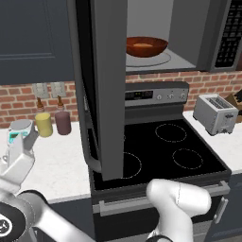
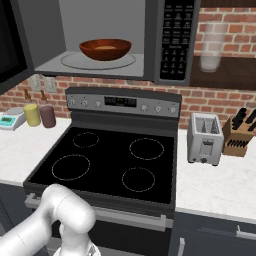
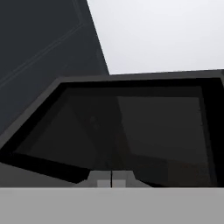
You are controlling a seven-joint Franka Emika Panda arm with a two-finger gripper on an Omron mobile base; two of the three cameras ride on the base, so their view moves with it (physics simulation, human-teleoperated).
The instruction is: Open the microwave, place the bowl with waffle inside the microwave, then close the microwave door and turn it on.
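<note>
The microwave (image 2: pixel 172 40) hangs over the stove with its cavity showing. On its glass turntable (image 2: pixel 70 61) sits the reddish-brown bowl (image 2: pixel 105 49) (image 1: pixel 146 46), and the small golden waffle (image 2: pixel 105 48) lies in it. The microwave door (image 1: pixel 108 94) is swung wide out to the left, its bar handle (image 1: pixel 87 142) on the outer face. In the hand view the door's black window (image 3: pixel 131 131) stands close ahead, at a tilt. My gripper (image 3: pixel 111 180) shows two fingertips pressed together at the bottom, holding nothing, a short way off the glass.
Below is a black four-burner stove (image 2: pixel 110 160). A silver toaster (image 2: pixel 204 138) and a knife block (image 2: pixel 240 132) stand on the right counter. Yellow (image 1: pixel 43 124) and maroon (image 1: pixel 62 122) bottles and a small scale (image 2: pixel 10 120) stand on the left counter. A glass (image 2: pixel 211 47) is on the right shelf.
</note>
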